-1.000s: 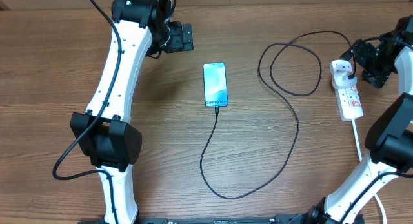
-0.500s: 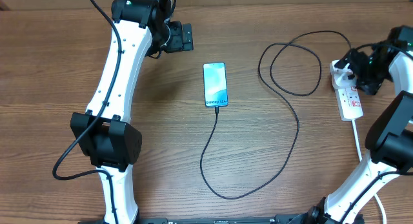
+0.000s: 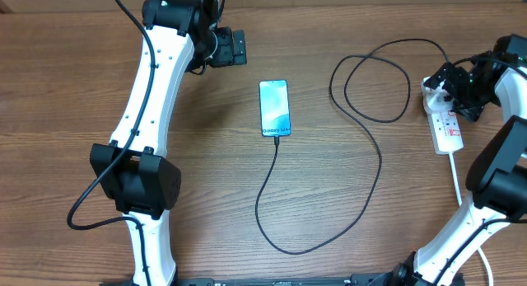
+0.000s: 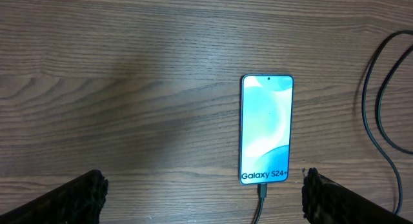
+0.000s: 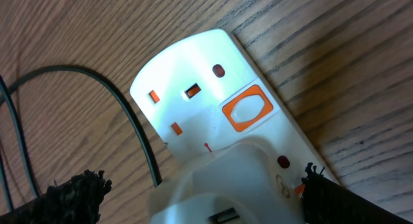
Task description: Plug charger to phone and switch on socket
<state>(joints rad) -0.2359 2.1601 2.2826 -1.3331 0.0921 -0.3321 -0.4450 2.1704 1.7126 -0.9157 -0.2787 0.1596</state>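
- Counter [image 3: 74, 88]: brown wood grain, carrying all the items below.
- Phone [image 3: 274, 109]: lies flat and face up near the middle of the counter, its blue screen lit. In the left wrist view the phone [image 4: 267, 129] shows "Galaxy S24" at its near edge.
- Charger cable [image 3: 362, 166]: thin and black. Its small tip [image 4: 261, 192] meets the phone's near edge. From there it sweeps in a wide curve toward the front of the counter, loops once, and runs on to the power strip.
- Power strip [image 3: 445, 121]: white, at the right side of the counter, with a white cord [image 3: 455, 175] leaving its near end. The right wrist view shows the power strip [image 5: 213, 114] close up, with an orange-framed switch [image 5: 247, 109] whose position cannot be told.
- Left claw [image 3: 235, 49]: raised beyond the phone and apart from it, fingers spread fully, holding nothing.
- Right claw [image 3: 451, 84]: over the far end of the power strip, fingers spread fully, gripping nothing. Contact with the strip cannot be judged.
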